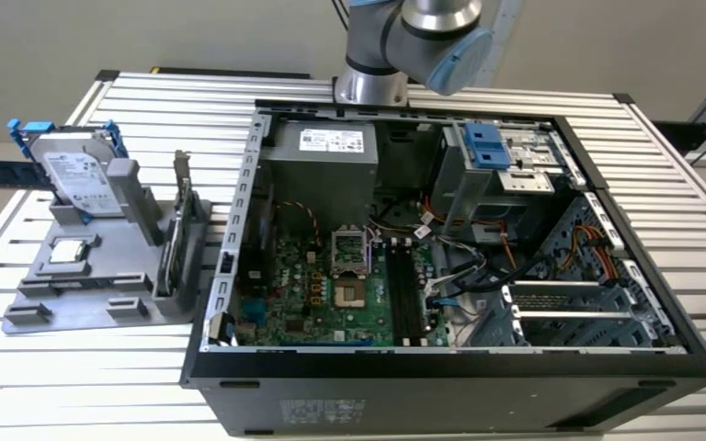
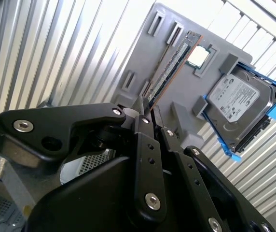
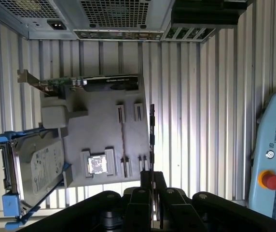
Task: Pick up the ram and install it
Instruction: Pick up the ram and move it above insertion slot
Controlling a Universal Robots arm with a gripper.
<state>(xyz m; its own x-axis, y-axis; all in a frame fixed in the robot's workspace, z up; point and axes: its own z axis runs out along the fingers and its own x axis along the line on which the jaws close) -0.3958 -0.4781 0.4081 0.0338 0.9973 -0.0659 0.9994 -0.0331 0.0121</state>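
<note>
Pincer (image 2: 144, 112) is closed together on one end of the ram (image 2: 172, 63), its black fingers (image 2: 143, 145) pressed to either side of the thin board; the ram juts straight out past the fingertips, its row of dark chips showing in the second wrist view; in the first wrist view the pincer (image 3: 152, 175) holds the ram (image 3: 151, 130) edge-on, a narrow dark strip lined up along the edge of the grey tray (image 3: 99, 130), with the slatted metal table (image 3: 196, 121) beyond; the tray carries a silver hard drive (image 3: 36, 166) with blue rails, a small square chip (image 3: 98, 165) in a pocket, and an expansion card (image 3: 104, 82) standing on edge; a pale blue handheld controller (image 3: 273, 154) with a red button lies on the table well apart from the tray; at the exterior view's left the tray (image 1: 47, 276) sits just beside the open computer case (image 1: 451, 363), which fills the centre and right; the motherboard (image 1: 316, 294) lies in the case's lower left, long black memory slots (image 1: 404, 294) beside it; the robot arm (image 1: 415, 37) reaches in at top centre.
</note>
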